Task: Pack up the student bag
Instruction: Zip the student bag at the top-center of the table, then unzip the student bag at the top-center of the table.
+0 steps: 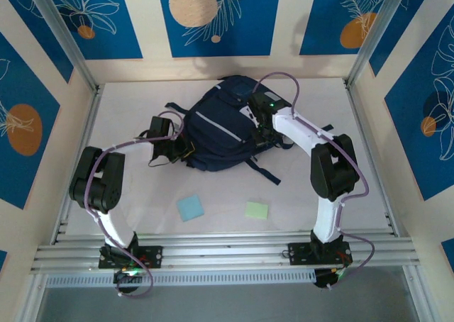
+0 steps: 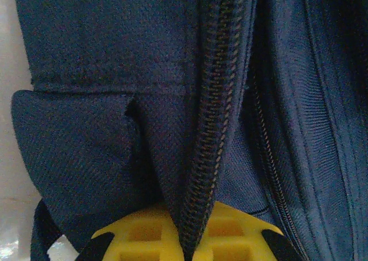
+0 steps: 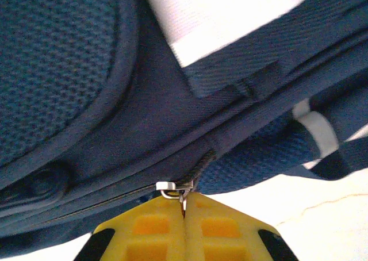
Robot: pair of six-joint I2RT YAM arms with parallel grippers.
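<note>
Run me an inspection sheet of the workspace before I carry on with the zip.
Surface: white table, no spills seen.
Job's things: student bag lying flat at the middle back.
Clutter: blue note and green note, apart, in front of the bag.
Grippers: left gripper shut on the bag's zipper seam; right gripper shut on the metal zipper pull.
Cables: purple cable arching over the bag's top by the right arm.
Surroundings: blue printed panels, aluminium rail.
</note>
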